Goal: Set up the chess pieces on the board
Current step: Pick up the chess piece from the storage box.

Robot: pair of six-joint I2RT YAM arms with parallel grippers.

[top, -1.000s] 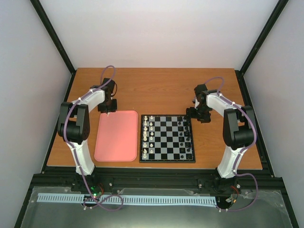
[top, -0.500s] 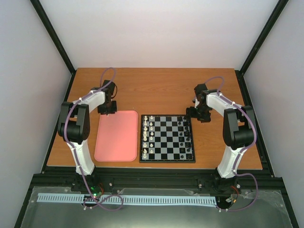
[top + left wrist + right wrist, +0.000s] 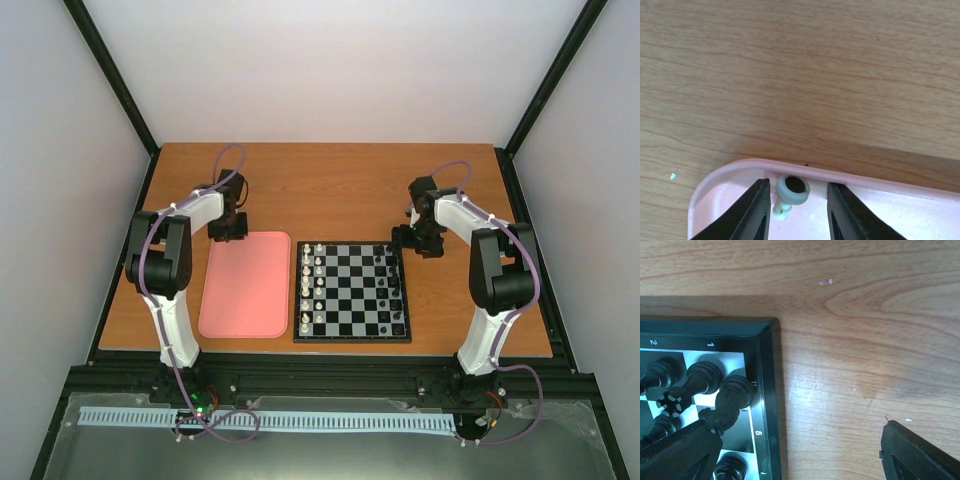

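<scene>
Pale ring-based chess piece (image 3: 789, 194) lies bottom centre, loose inside the half-open left claw (image 3: 796, 185); right claw (image 3: 802, 432) wide, empty

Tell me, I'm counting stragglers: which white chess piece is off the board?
The white piece lying in the pink tray's corner, between the left gripper's jaws; the other white pieces stand on the board.

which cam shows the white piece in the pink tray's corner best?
Left wrist. The piece lies on its side just inside the tray rim, base toward the lens, between the open jaws of the left gripper. Top view: not discernible under that gripper. Right wrist: only the board corner and black pieces.
</scene>
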